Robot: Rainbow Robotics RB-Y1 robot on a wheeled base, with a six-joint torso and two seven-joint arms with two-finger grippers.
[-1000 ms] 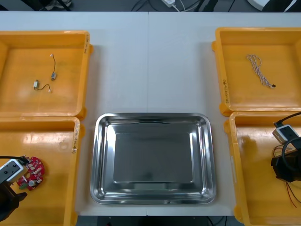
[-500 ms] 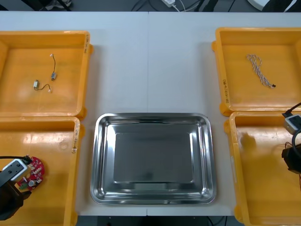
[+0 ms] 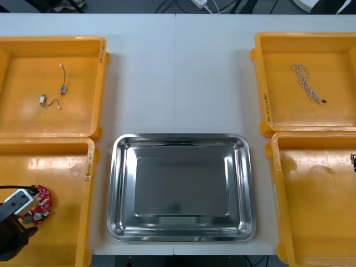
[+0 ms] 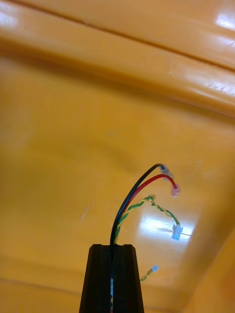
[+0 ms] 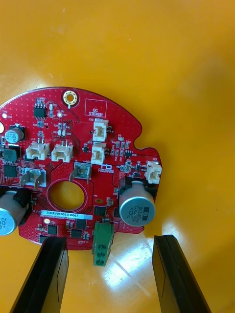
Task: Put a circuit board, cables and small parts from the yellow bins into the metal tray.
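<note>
Circuit board just ahead of spread left hand; right hand pinching cables.

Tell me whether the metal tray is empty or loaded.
Empty: the tray shows a bare floor. The circuit board lies in a yellow bin by the open left gripper; the right gripper pinches cables over another bin.

Your circuit board is red, dotted with white connectors, silver cans and one green block. The bin under it reads orange up close, yellow from the front. Both the left tool and the right tool are black. The cables are one black, one red, one twisted green and yellow. The tray is shiny silver; the desk pale grey-white.
</note>
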